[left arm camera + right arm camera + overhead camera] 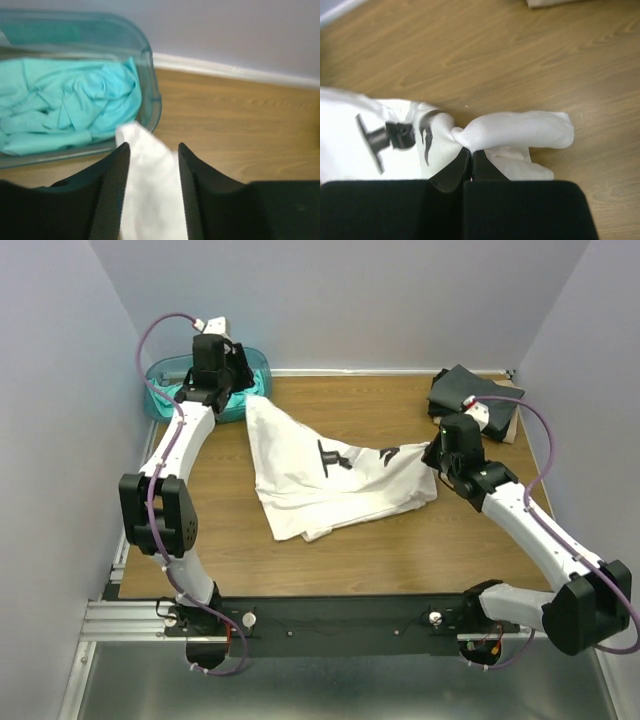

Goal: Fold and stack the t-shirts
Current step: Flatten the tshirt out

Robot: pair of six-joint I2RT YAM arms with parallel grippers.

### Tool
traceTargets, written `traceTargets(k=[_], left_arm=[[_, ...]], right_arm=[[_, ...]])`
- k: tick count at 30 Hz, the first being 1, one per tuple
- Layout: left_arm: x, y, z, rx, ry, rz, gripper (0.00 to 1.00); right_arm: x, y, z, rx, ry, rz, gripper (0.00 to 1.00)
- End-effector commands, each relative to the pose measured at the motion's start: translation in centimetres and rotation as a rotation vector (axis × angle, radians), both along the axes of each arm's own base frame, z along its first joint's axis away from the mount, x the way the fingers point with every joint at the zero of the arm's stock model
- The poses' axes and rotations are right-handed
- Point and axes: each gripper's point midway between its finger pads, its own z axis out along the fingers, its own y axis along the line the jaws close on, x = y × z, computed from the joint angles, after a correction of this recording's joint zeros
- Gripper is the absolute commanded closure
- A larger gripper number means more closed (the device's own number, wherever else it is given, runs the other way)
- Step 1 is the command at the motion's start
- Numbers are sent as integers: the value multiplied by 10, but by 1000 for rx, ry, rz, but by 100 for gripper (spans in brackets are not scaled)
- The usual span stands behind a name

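Note:
The white t-shirt (320, 480) with black print marks lies crumpled across the middle of the table. One corner is pulled up toward the far left, where my left gripper (245, 390) hangs. In the left wrist view its jaws (152, 150) stand apart, with loose white cloth (150, 190) between them. My right gripper (432, 462) is shut on the shirt's right edge; the right wrist view shows a bunched fold (520, 130) pinched at the fingertips (471, 150). A teal t-shirt (65, 105) lies crumpled in the tub. Dark folded t-shirts (470, 395) sit at the far right.
The translucent teal tub (160, 375) stands at the table's far left corner, its wall (150, 90) just beyond my left fingers. Walls close the table at the back and both sides. Bare wood (400, 550) shows along the near edge.

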Motion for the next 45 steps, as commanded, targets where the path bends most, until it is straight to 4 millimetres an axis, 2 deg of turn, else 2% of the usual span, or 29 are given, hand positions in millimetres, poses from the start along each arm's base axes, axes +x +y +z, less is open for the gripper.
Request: traceTargets(k=[1,3,4,7,8,10,11,12,13,15,16,17,19,23,30,35,45], left_arm=[[-16,-14,29,57,-56,-14,43],[-35,-19,17,67,-24,-21,42],[-58,-25,-5,59,44,-24,42],[-101,-34,-52,25,181,-37,45],[-134,-42,-86,2,276,-58,46],[-168,-52,-117,-26,369,-87,47],[-201,-64,-142,-38,452,-142,47],[-215,-69,-152,-70,492,-145,47],[-241,-76,-168,-81,549,-183,48],[-260,-81,-180,-109,594,-185,48],[-272,-78,-193,-111,632,-181,48],[-279,-81,-194,-130,644,-198,49],[-291,-82,-206,-143,680,-205,49],[-297,-92,-216,-186,693,-246,47],[-294,-102,-227,-204,707,-286,46],[-304,-102,-242,-179,758,-293,46],[-312,-104,-252,-163,797,-285,46]], right_arm=[[8,4,-10,19,-13,-11,100],[5,4,-20,17,11,-3,100],[3,5,-28,15,27,0,100],[0,4,-36,15,45,-1,100],[0,5,-40,17,54,-3,100],[1,6,-42,24,56,-4,100],[1,7,-44,29,61,-1,100],[3,9,-45,35,61,3,100],[4,11,-46,35,64,9,100],[6,13,-51,36,75,18,99],[6,14,-53,36,80,21,100],[6,14,-54,34,84,23,100],[4,15,-59,42,95,26,100],[-3,17,-66,63,108,33,100],[-11,16,-77,72,127,36,100],[-13,15,-77,74,123,31,100],[-17,13,-77,80,118,23,100]])
